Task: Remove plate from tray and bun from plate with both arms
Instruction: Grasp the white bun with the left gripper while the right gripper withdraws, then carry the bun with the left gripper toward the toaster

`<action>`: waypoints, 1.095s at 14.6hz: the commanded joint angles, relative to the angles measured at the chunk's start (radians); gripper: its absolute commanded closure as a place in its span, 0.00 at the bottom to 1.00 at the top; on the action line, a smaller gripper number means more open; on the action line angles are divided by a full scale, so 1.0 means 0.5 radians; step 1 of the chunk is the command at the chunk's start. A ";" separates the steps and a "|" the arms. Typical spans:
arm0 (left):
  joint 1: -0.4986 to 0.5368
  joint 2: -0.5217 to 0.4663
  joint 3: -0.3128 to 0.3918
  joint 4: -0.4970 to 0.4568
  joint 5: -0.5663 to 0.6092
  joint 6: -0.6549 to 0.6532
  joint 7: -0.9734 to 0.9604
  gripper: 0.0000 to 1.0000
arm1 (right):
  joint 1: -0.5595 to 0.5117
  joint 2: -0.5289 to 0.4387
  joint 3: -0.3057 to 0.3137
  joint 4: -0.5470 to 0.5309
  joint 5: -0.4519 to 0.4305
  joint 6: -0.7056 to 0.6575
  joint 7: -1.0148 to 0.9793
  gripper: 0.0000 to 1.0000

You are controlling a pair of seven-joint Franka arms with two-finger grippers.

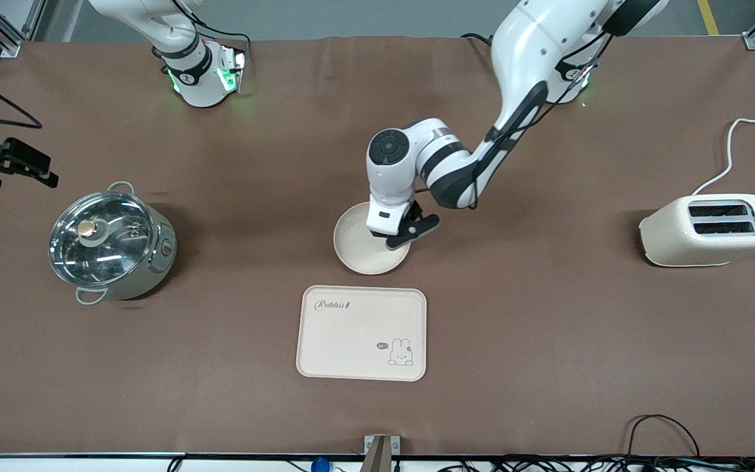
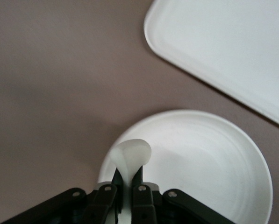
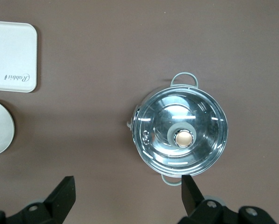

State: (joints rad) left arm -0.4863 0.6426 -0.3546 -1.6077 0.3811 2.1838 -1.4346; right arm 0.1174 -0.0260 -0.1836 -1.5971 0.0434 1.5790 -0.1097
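The round cream plate (image 1: pixel 363 244) lies at the table's middle, just farther from the front camera than the rabbit tray (image 1: pixel 361 333). My left gripper (image 1: pixel 401 237) is shut on the bun over the plate's edge toward the left arm's end. In the left wrist view the jaws (image 2: pixel 128 179) pinch the bun and the plate's bowl (image 2: pixel 200 163) spreads out past them. My right gripper (image 1: pixel 20 172) hangs open and empty in the air by the lidded pot (image 1: pixel 110 241); the right wrist view shows its fingers (image 3: pixel 62 196) wide apart over bare table next to the pot (image 3: pixel 181 137). The bun is in view in the left wrist view.
A cream toaster (image 1: pixel 712 229) stands toward the left arm's end, its cord running toward the table's edge. The pot has a glass lid with a knob (image 1: pixel 88 228). The tray's corner (image 2: pixel 214 46) shows close to the plate. Cables lie along the front edge.
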 commanded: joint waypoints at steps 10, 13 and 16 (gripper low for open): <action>1.702 -0.301 -0.343 -1.009 0.072 0.823 2.049 0.78 | -0.029 -0.172 0.051 -0.190 -0.041 0.023 0.008 0.00; 1.798 -0.205 -0.340 -0.951 0.072 0.820 2.206 0.00 | -0.023 -0.166 0.054 -0.190 -0.041 0.023 0.011 0.00; 1.773 -0.205 -0.343 -0.905 0.075 0.811 2.197 0.00 | -0.020 -0.163 0.054 -0.187 -0.041 0.023 0.011 0.00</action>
State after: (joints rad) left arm 0.4127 0.5416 -0.5119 -2.0837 0.3975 2.5936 -0.3235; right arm 0.1173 -0.0831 -0.1714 -1.6616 0.0400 1.5792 -0.1095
